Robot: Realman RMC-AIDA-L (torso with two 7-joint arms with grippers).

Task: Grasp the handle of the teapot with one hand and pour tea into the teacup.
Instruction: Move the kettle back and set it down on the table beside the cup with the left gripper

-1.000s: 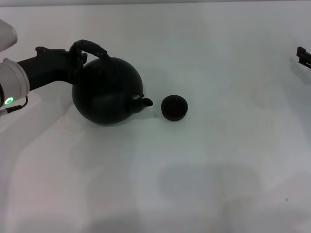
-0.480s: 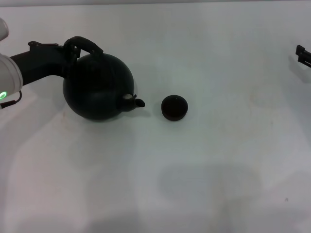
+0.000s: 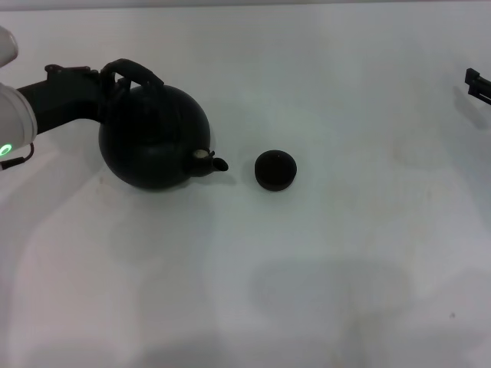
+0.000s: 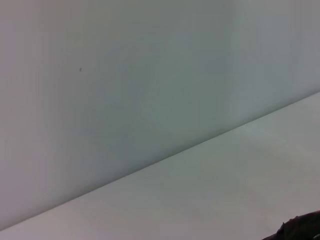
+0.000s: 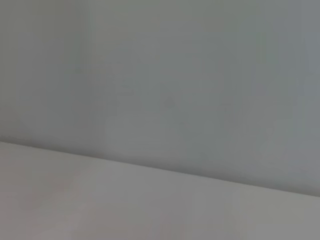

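Teapot [image 3: 153,142] barely shifted — teacup [image 3: 275,169] beside spout.

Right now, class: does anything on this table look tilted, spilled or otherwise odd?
Nothing is spilled. The teapot sits left of the teacup, its spout aimed at the cup but short of it. The left pincer is at the handle. The right pincer is parked at the far right edge.

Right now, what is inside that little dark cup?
The teacup shows only a dark interior from above; whether it holds tea cannot be told. The teapot spout stops short of it.
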